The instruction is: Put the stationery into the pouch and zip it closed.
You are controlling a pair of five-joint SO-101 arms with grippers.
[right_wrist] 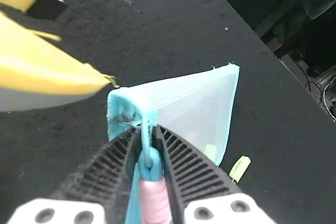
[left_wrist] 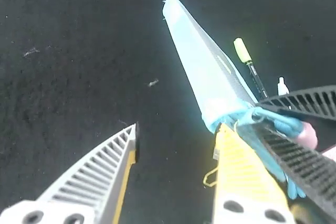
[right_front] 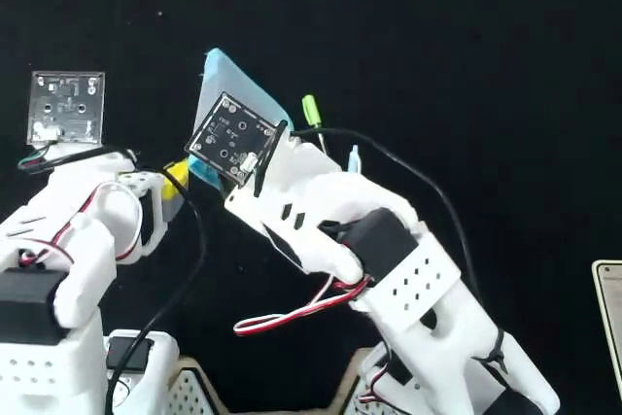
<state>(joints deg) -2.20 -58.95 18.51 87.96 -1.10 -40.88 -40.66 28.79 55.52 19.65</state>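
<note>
Pinching the blue zip pull (right_wrist: 149, 161) of the light-blue mesh pouch (right_wrist: 194, 111), at the table's 11 o'clock, the right gripper (right_wrist: 143, 129) is clamped tight while the left gripper (left_wrist: 177, 129) gapes beside the pouch corner, so the unanchored pouch may drag and zip up without the green-capped pen (left_wrist: 242, 51) at its 3 o'clock.

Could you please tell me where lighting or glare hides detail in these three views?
High view: the black table swallows shadows; the white arm shells read bright. Left wrist view: the pouch glares pale, its mesh partly washed out. Right wrist view: the pouch is evenly lit, mesh visible; beyond the table edge is dark.
</note>
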